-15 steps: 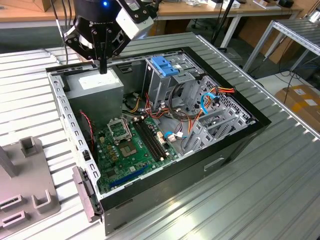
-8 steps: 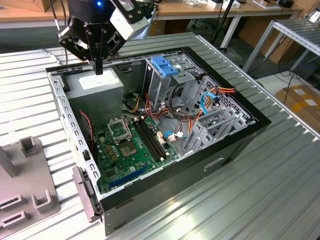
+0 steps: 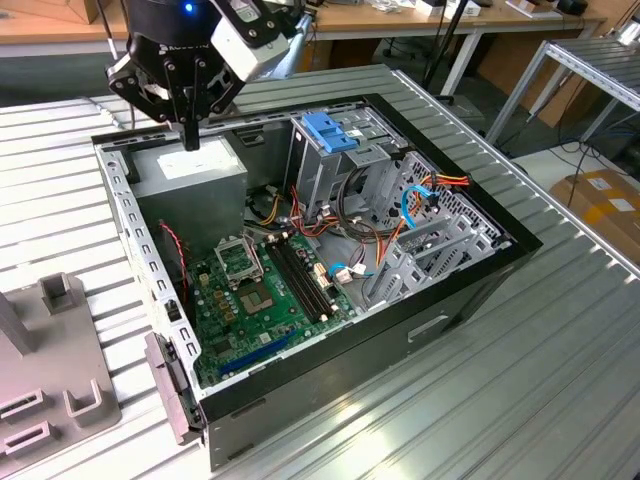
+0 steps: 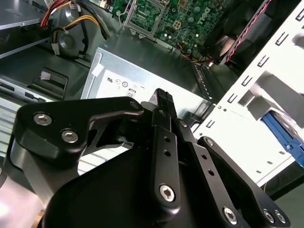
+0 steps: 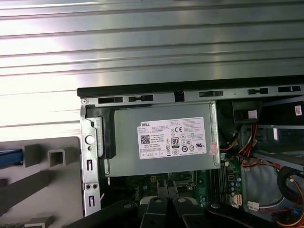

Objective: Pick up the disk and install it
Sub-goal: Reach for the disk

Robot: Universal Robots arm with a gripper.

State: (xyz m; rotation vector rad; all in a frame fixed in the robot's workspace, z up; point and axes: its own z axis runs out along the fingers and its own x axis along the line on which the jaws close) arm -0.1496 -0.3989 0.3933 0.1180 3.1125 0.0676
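My claw (image 3: 191, 140) is matte black, its linked fingers (image 4: 164, 142) pinned with silver screws (image 4: 70, 137); above the claw sit a white box (image 3: 245, 45) and a small blue light (image 3: 187, 8).

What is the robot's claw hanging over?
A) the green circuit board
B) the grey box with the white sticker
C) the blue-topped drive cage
B: in the exterior view the gripper hangs right above the grey power supply box, and the first wrist view looks down on its white label.
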